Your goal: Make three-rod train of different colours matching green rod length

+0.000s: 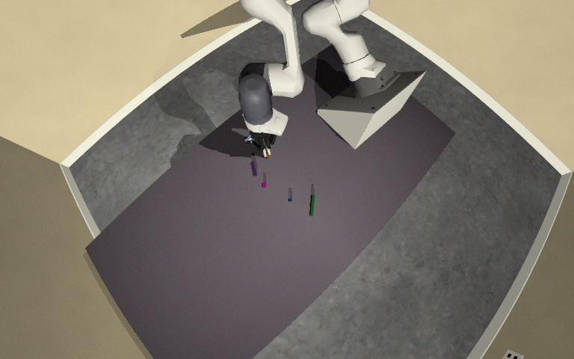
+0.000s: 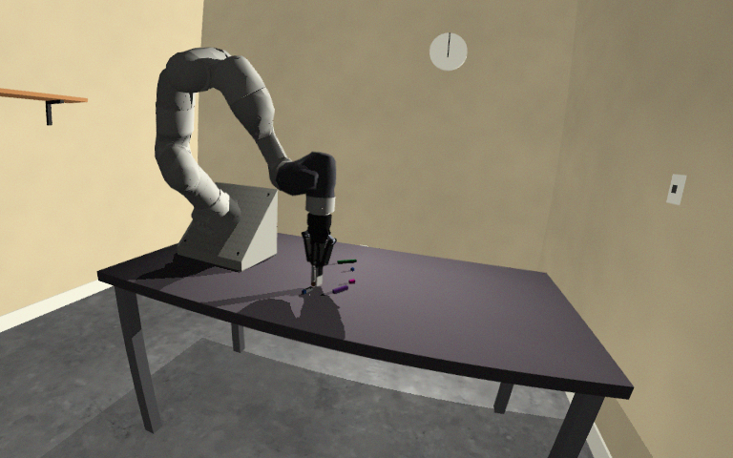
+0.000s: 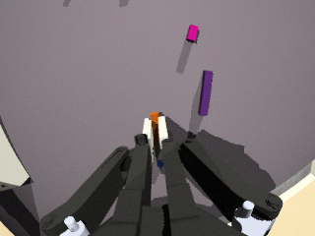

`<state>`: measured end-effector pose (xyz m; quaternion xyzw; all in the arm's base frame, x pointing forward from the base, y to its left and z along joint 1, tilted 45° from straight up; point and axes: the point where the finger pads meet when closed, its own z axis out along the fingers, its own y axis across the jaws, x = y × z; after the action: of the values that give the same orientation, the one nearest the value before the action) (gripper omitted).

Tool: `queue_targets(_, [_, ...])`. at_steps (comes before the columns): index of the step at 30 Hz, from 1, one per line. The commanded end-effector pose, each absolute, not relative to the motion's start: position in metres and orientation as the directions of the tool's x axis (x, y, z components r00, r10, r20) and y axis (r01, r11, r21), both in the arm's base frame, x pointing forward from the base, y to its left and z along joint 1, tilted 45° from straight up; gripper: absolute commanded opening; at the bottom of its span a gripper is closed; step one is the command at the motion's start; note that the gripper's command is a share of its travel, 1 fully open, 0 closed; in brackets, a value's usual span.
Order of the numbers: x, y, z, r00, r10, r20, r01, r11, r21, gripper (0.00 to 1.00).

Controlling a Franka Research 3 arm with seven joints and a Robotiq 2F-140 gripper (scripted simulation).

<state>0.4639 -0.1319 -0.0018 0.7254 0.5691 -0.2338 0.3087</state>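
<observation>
My gripper (image 1: 265, 152) (image 2: 316, 281) (image 3: 156, 127) points straight down, a little above the table near the robot's base. It is shut on an orange rod (image 3: 154, 118) (image 1: 267, 155) that shows between the white finger pads. The purple rod (image 1: 253, 167) (image 3: 207, 92) lies just beyond the fingers. Farther out lie the magenta rod (image 1: 263, 185) (image 3: 192, 33), a blue rod (image 1: 289, 200) and the green rod (image 1: 312, 205). All these lie apart from each other. A small blue piece (image 2: 303, 291) (image 3: 159, 164) shows on the table under the gripper.
The robot's wedge-shaped base (image 1: 368, 110) stands at the back of the dark table. The table's near edge (image 2: 345, 345) is curved. The gripper's shadow falls on the table beside the purple rod.
</observation>
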Motion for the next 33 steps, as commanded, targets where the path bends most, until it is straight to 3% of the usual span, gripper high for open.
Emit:
queue_targets(1, [0.4639, -0.131, -0.0037, 0.246, 0.683, -0.688, 0.969, -0.164, 0.185, 0.03])
queue_targets(33, [0.4641, -0.1381, -0.0108, 0.246, 0.683, -0.688, 0.969, -0.164, 0.185, 0.03])
